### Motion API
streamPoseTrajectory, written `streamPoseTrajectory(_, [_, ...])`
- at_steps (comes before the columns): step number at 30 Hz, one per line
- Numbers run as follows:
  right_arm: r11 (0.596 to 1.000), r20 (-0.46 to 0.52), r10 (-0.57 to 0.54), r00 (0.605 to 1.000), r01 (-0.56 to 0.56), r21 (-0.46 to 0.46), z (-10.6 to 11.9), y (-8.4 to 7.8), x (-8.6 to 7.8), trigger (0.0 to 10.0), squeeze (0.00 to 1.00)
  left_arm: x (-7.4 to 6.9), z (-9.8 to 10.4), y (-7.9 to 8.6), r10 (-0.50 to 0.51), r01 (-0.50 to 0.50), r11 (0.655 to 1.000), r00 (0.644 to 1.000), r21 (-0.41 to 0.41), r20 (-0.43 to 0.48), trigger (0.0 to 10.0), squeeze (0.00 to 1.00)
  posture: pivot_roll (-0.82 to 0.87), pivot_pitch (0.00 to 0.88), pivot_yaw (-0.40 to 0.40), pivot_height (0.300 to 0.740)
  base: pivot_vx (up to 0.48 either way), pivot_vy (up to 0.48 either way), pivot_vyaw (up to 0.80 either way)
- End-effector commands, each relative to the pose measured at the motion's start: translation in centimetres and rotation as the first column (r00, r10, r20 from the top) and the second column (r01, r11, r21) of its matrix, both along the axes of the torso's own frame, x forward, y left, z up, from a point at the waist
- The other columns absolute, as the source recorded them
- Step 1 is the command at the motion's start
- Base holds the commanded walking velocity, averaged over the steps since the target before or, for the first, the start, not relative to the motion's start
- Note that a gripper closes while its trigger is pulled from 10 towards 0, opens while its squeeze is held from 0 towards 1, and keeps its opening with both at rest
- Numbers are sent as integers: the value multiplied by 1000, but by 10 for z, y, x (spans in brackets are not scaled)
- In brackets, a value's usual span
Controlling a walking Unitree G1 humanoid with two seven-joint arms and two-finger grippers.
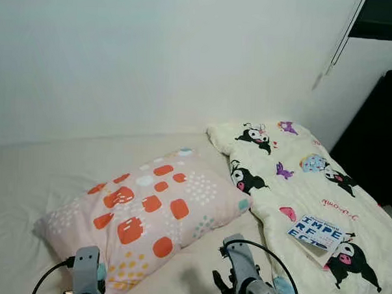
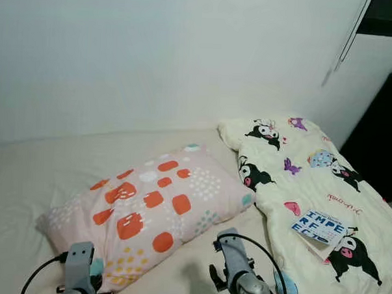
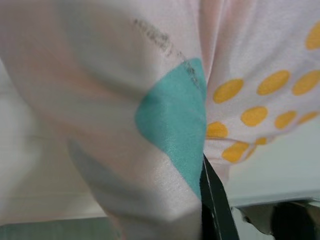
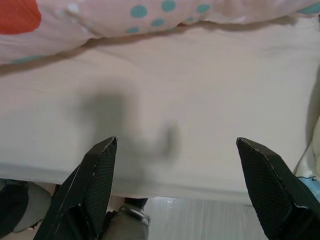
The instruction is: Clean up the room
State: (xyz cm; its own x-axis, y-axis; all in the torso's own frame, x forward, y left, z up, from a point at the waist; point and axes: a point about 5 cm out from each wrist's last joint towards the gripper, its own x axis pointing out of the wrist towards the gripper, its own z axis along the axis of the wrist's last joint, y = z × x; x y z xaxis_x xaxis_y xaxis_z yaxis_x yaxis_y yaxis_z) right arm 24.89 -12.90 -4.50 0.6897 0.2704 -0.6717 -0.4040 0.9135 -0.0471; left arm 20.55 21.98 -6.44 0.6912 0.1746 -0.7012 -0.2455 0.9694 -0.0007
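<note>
Beside the bed, at its near edge, the robot stands with both arms reaching forward. Starting on the left, the left hand is pushed right up against the near corner of the pillow. In the left wrist view the pink cloth with its green patch and yellow dots bulges over one black finger. It looks as if the left hand is pinching that corner, but I cannot tell for sure if it is closed or open. The pillow is pink with orange, white and yellow spots. It lies slanted across the middle of the bed, with its far corner close to the blanket. Next comes the right hand, spread wide open and holding nothing. It hovers over the bare sheet, just in front of the pillow's near edge. Further right is the cream blanket with cartoon pictures, bunched along the right side of the bed. A book with big blue letters lies on top of the blanket near its front end. I think the step now is tidying the bed, starting with the pillow. For the next move, the right hand likely needs to reach the pillow's other near corner. Then both hands could lift it and set it straight at the head of the bed. The book and blanket are not yet put away.
</note>
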Motion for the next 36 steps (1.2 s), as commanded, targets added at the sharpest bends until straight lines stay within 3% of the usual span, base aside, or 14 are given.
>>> streamPoseTrajectory(1, [997, 10, 81, 997, -81, 21, 3, 18, 3, 10000, 0, -7, -2, 9, 45, -45, 999, 999, 32, -14, 10000, 0, 105, 15, -121, 740, 0, 0, 0])
streamPoseTrajectory(12, [990, -79, 141, 987, -140, 16, -9, 28, -15, 10000, 0, -10, -1, 15, 112, -112, 994, 994, 12, 11, 10000, 0, 228, 0, -219, 740, 0, 0, 0])
streamPoseTrajectory(16, [992, -99, 123, 987, -125, -19, -10, 15, -13, 10000, 0, -16, -5, 12, 122, -122, 993, 993, 4, -5, 10000, 0, 220, 0, -214, 740, 0, 0, 0])
streamPoseTrajectory(20, [997, -81, 55, 995, -60, -56, -6, -4, -6, 10000, 0, -16, -8, 5, 74, -74, 997, 997, 3, -29, 10000, 0, 141, 0, -140, 740, 0, 0, 0])
streamPoseTrajectory(23, [997, -55, -60, 997, 57, -53, -1, -23, 1, 10000, 0, -11, -7, -3, 8, -8, 1000, 999, 12, -43, 10000, 0, 110, 0, -109, 740, 0, 0, 0])
streamPoseTrajectory(24, [986, -49, -160, 986, 157, -51, -2, -38, 0, 10000, 0, -5, -5, -5, -33, 34, 999, 998, 20, -49, 10000, 0, 67, 0, -82, 740, 0, 0, 0])
streamPoseTrajectory(27, [950, -24, -311, 950, 312, 21, 3, -54, 4, 10000, 0, 12, 4, -8, -80, 80, 997, 997, 22, -17, 10000, 0, 28, 0, -60, 740, 0, 0, 0])
streamPoseTrajectory(29, [950, -24, -311, 950, 312, 21, 3, -54, 4, 10000, 0, 12, 4, -8, -80, 80, 997, 997, 22, -17, 10000, 0, 28, 0, -60, 740, 0, 0, 0])
streamPoseTrajectory(32, [918, -18, -395, 918, 396, 33, 4, -72, 1, 10000, 0, 34, 16, -17, -132, 132, 991, 991, 27, 22, 10000, 0, -24, 0, -23, 740, 0, 0, 0])
streamPoseTrajectory(36, [924, -11, -380, 925, 381, 32, 5, -70, 3, 10000, 0, 41, 20, -22, -134, 134, 991, 990, 6, 50, 10000, 0, -27, 0, -23, 740, 0, 0, 0])
